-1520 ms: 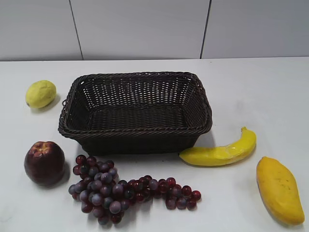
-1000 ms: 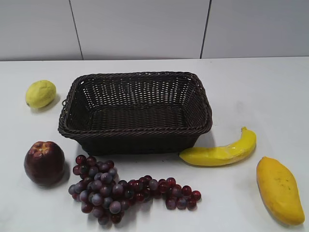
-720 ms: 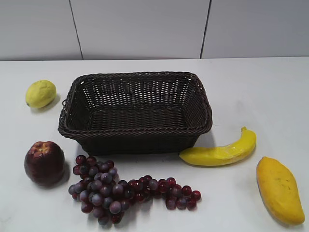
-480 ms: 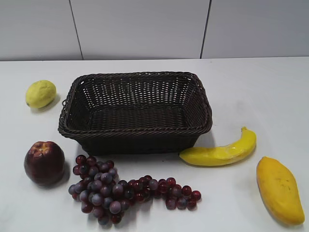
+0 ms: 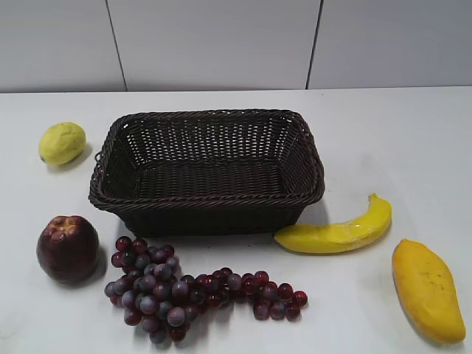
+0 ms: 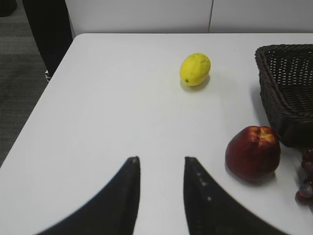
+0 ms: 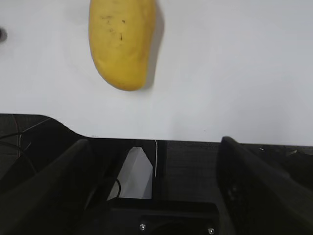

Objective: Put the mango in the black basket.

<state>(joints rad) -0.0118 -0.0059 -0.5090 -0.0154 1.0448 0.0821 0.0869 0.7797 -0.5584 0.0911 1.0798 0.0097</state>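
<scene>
Mango [image 5: 428, 289], plump, orange-yellow and matte, lying on the white desk [image 5: 383, 140] at its near right corner, well apart from the dark woven wicker basket [image 5: 207, 169] in the middle. Between them, a curved bright-yellow banana [image 5: 336, 230], just beside the basket's right front corner. Near the basket's front, a bunch of dark red grapes [image 5: 184, 288] and a deep red apple [image 5: 68, 248]; to its left, a small yellow-green lemon [image 5: 62, 142]. Left gripper [image 6: 160, 166] hanging over bare desk, black fingers [image 6: 128, 186] a little apart, holding nothing. Right gripper [image 7: 151, 166] back past the desk edge, dark fingers [image 7: 244, 171] spread wide, mango's tapered end just ahead.
</scene>
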